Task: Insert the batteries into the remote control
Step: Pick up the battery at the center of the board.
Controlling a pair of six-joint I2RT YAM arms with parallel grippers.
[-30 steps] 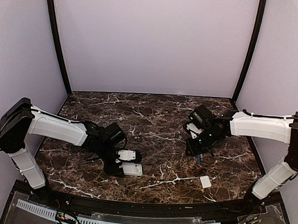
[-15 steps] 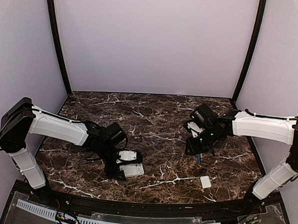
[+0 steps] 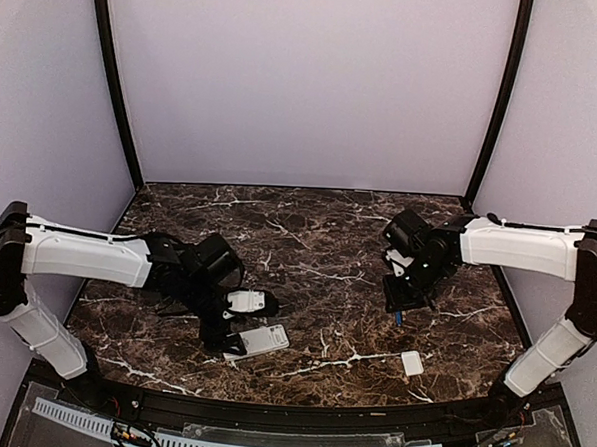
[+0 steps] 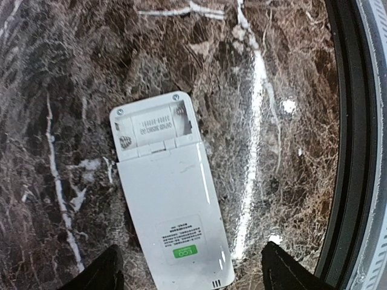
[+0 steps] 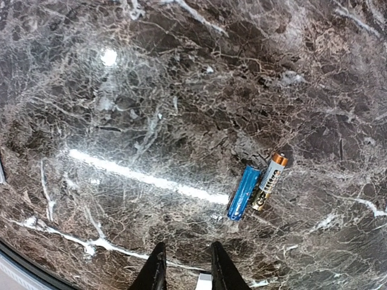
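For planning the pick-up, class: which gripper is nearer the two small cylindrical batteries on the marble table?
Right. The right gripper hangs beside the small cylindrical batteries; the left gripper is across the dark marble table, over the slim white plastic remote control.

Top external: high behind, wide. Wrists: close, downward; shared with top: remote control (image 4: 171, 199) ahead of left pincer (image 4: 192, 273), batteries (image 5: 245, 191) ahead of right pincer (image 5: 189, 269).
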